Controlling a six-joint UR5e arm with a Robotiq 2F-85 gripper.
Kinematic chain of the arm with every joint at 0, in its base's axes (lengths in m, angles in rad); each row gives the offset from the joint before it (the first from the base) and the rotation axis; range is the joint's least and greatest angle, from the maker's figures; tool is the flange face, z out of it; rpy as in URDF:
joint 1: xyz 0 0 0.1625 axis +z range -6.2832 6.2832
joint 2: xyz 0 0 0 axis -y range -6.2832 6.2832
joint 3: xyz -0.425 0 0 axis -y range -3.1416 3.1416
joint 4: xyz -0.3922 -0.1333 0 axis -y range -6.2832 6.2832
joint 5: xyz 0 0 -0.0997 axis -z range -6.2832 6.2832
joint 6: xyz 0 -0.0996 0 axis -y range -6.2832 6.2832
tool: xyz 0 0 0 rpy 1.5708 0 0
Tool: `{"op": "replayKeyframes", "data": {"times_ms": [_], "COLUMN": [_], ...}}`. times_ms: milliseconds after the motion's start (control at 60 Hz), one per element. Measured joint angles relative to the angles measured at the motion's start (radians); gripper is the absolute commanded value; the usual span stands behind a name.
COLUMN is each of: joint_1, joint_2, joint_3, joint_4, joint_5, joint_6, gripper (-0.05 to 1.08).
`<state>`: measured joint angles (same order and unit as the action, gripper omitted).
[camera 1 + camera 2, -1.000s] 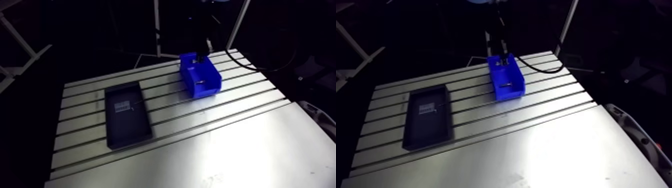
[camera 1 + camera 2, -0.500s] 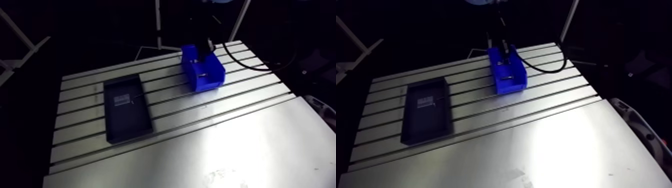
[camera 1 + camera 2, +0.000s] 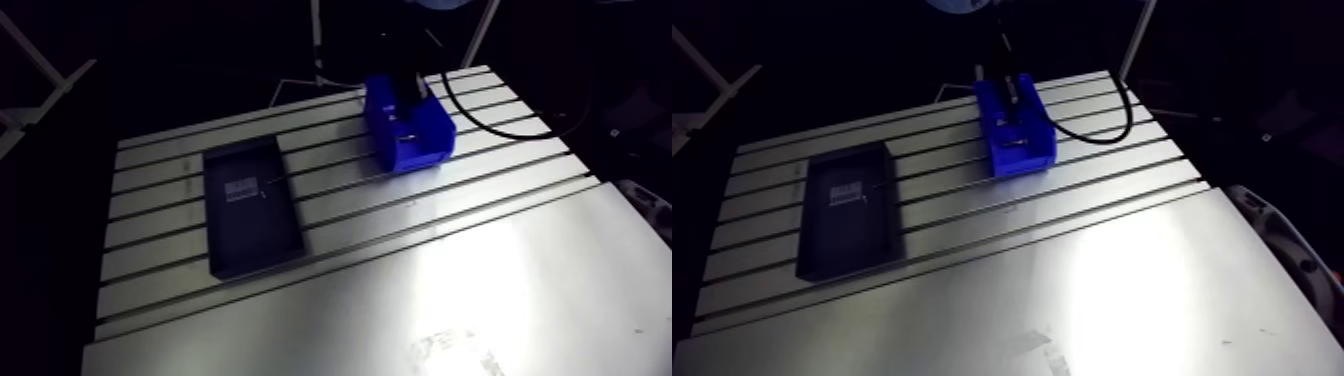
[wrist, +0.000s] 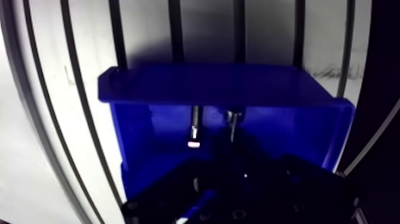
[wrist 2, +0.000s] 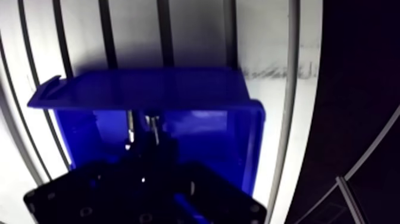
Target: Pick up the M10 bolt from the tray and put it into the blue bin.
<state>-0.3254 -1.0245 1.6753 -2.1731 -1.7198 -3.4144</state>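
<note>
the bin (image 3: 422,154) sat on the slotted table (image 3: 480,260), blue and open-topped, with its long sides running across the slots. the gripper (image 4: 233,162) hung right over the bin's far end. in the wrist view its dark body hid much of the bin's inside. whether it was gripping anything or let go i couldn't tell; down there it was all black against the blue.

the bolt (image 4: 193,128) lay inside the bin, ahead of the gripper and close under the bin's wide wall. it showed as a thin metal stem with one bright end turned toward the gripper. in the arm view it was only a small pale fleck in the bin, near the front wall. just beside the bolt, also inside the bin, was a second thin glint (image 4: 233,124). i couldn't say what that was, or whether it touched the gripper.

the tray (image 3: 255,238) lay well apart from the bin, flat on the same table, with its long sides running the same way as the bin's. it was black with low walls. a pale label (image 3: 240,190) sat on the tray floor, at the end closer to the bin. a short thin line (image 3: 266,189) lay next to the label on the side toward the bin, too small to make out.
</note>
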Motion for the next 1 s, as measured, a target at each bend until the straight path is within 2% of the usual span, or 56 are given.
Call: {"op": "replayKeyframes", "data": {"times_ms": [133,200,217,233,250,267,283,300,317,333,350,367,533,700,1000], "joint_1": [0.000,0.000,0.000,0.000,0.000,0.000,0.000,0.000,0.000,0.000,0.000,0.000,0.003,0.005,0.006], "joint_2": [0.009,0.013,0.014,0.015,0.015,0.016,0.017,0.017,0.018,0.019,0.019,0.019,0.013,-0.021,-0.125], "joint_3": [0.000,-0.001,-0.001,-0.001,-0.001,-0.001,-0.001,-0.001,-0.001,-0.001,-0.001,0.000,0.015,0.038,0.045], "joint_4": [-0.006,-0.008,-0.008,-0.009,-0.010,-0.011,-0.013,-0.015,-0.017,-0.020,-0.023,-0.028,-0.076,-0.090,0.015], "joint_5": [0.000,0.000,0.000,0.000,0.000,0.000,0.000,0.001,0.001,0.002,0.003,0.004,0.007,0.008,0.008], "joint_6": [0.000,0.000,0.000,0.000,0.000,0.001,0.001,0.002,0.004,0.005,0.008,0.011,0.043,0.051,0.044], "gripper": [0.98,0.93,0.84,0.84,0.64,0.64,0.40,0.40,0.13,0.13,0.03,0.01,0.00,0.00,0.00]}}
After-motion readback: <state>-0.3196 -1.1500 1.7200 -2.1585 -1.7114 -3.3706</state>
